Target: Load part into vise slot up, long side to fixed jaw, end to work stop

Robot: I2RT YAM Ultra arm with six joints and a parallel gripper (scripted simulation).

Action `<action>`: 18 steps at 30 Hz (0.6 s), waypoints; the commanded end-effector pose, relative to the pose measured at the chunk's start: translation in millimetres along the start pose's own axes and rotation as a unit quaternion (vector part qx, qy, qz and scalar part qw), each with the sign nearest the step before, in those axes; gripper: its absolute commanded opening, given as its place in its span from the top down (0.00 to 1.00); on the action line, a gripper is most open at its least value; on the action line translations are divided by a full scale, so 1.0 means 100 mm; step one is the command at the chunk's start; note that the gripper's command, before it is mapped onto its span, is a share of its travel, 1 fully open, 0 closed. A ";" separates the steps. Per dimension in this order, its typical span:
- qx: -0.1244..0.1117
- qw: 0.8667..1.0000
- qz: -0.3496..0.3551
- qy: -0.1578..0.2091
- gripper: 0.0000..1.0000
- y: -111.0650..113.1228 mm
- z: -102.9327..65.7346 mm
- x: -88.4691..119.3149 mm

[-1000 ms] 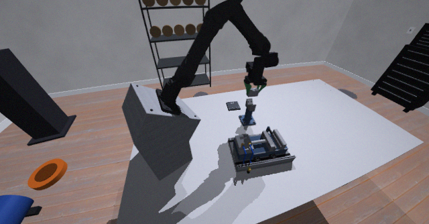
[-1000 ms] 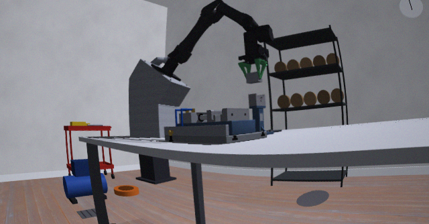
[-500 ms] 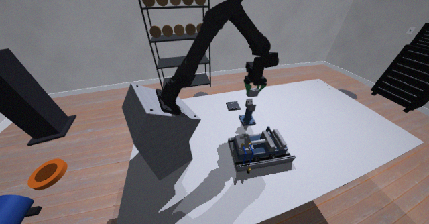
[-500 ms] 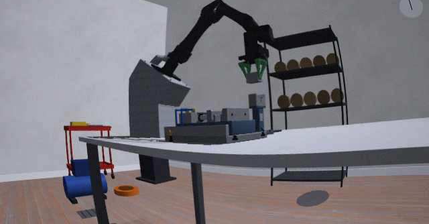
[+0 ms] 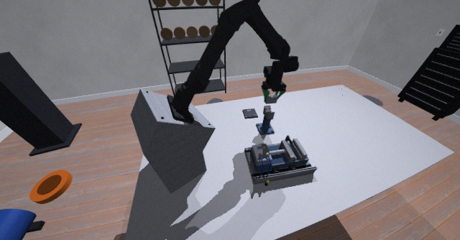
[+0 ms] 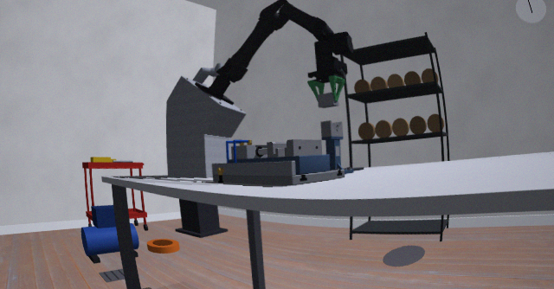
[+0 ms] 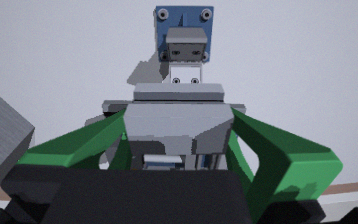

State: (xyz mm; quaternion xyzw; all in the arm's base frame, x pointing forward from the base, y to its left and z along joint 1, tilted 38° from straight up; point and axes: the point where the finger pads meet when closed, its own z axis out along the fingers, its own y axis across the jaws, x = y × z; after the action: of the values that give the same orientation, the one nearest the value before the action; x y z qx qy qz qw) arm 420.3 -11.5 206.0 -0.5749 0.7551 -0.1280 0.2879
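The claw [image 5: 274,95] [image 6: 326,95] [image 7: 178,112] grasps the block [image 5: 272,99] [image 6: 328,100] [image 7: 179,125], aloft above the V-block [image 5: 268,113] [image 6: 331,130] [image 7: 186,45]; from overhead, the vise [image 5: 278,157] [image 6: 277,168] lies toward six o'clock. This looks like the carry or regrip step; next, probably, confirm the slot faces up, then lower gently

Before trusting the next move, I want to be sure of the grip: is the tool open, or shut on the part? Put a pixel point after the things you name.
Shut on the part [image 5: 271,98] [image 6: 328,100] [image 7: 179,125]: the tool's green fingers [image 6: 337,91] meet its opposite sides above the table.
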 end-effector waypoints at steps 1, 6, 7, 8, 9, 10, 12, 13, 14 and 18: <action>0.023 1.000 -0.001 -0.006 1.00 -0.07 -0.19 0.00; 0.023 1.000 -0.001 -0.006 1.00 -0.07 -0.19 0.00; 0.024 1.000 -0.002 -0.006 1.00 -0.08 -0.19 0.00; 0.024 1.000 -0.002 -0.007 1.00 -0.08 -0.19 0.00; 0.024 1.000 -0.002 -0.007 1.00 -0.08 -0.19 0.00; 0.025 1.000 -0.002 -0.008 1.00 -0.08 -0.19 0.00; 0.025 1.000 -0.002 -0.008 1.00 -0.08 -0.19 0.00; 0.025 1.000 -0.002 -0.008 1.00 -0.09 -0.20 0.00; 0.026 1.000 -0.002 -0.009 1.00 -0.09 -0.20 0.00; 0.029 0.999 -0.003 -0.014 1.00 -0.11 -0.20 -0.01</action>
State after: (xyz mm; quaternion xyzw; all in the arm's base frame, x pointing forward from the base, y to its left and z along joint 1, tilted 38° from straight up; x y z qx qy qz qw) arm 420.4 -11.8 206.4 -0.5758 0.7537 -0.1259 0.2907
